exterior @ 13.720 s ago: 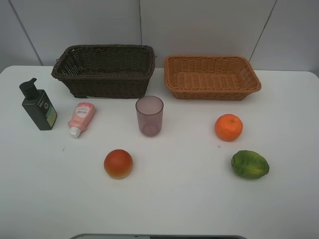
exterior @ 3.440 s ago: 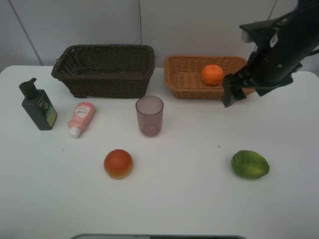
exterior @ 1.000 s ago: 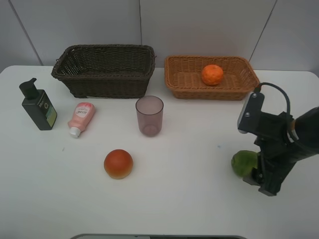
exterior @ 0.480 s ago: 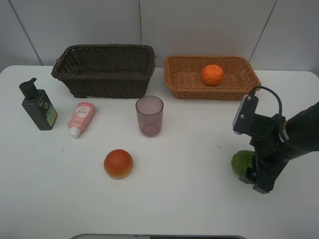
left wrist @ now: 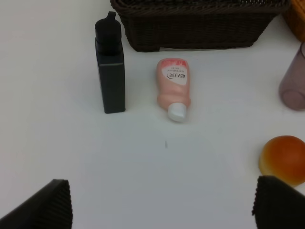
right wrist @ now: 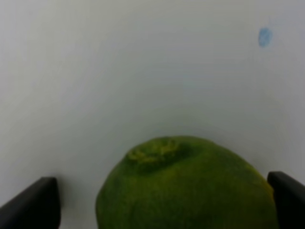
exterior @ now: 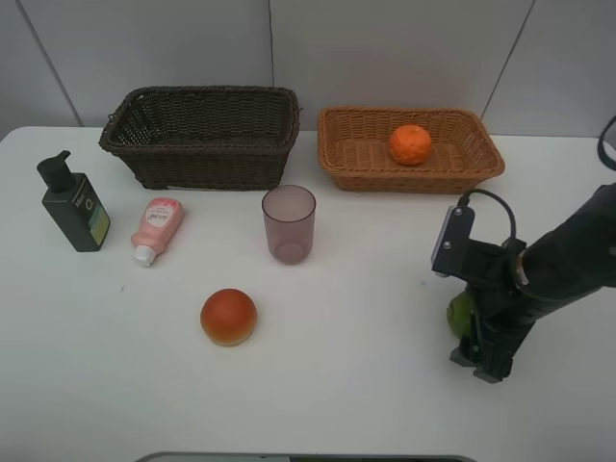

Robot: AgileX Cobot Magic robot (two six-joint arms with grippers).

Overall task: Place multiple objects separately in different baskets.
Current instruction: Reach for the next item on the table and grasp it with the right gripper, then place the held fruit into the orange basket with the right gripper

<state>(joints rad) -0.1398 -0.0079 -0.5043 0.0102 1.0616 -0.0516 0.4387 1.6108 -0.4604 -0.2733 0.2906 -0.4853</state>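
The green citrus (right wrist: 186,191) lies on the white table between the fingers of my right gripper (right wrist: 159,200), which is open and straddles it. In the high view the right gripper (exterior: 479,339) covers most of the citrus (exterior: 456,312). The orange (exterior: 410,144) rests in the tan basket (exterior: 351,159). The dark brown basket (exterior: 202,144) holds nothing that I can see. My left gripper (left wrist: 164,205) is open over bare table, with the pump bottle (left wrist: 110,71), the pink tube (left wrist: 174,88) and the red-orange fruit (left wrist: 283,152) ahead of it.
The purple cup (exterior: 289,223) stands upright mid-table in front of the gap between the baskets. The pump bottle (exterior: 74,204) and pink tube (exterior: 157,229) sit at the left. The red-orange fruit (exterior: 228,317) lies near the front. A wall runs behind the baskets.
My right arm has shifted left and lowered onto the green citrus, hiding more of it. Nothing else has moved.
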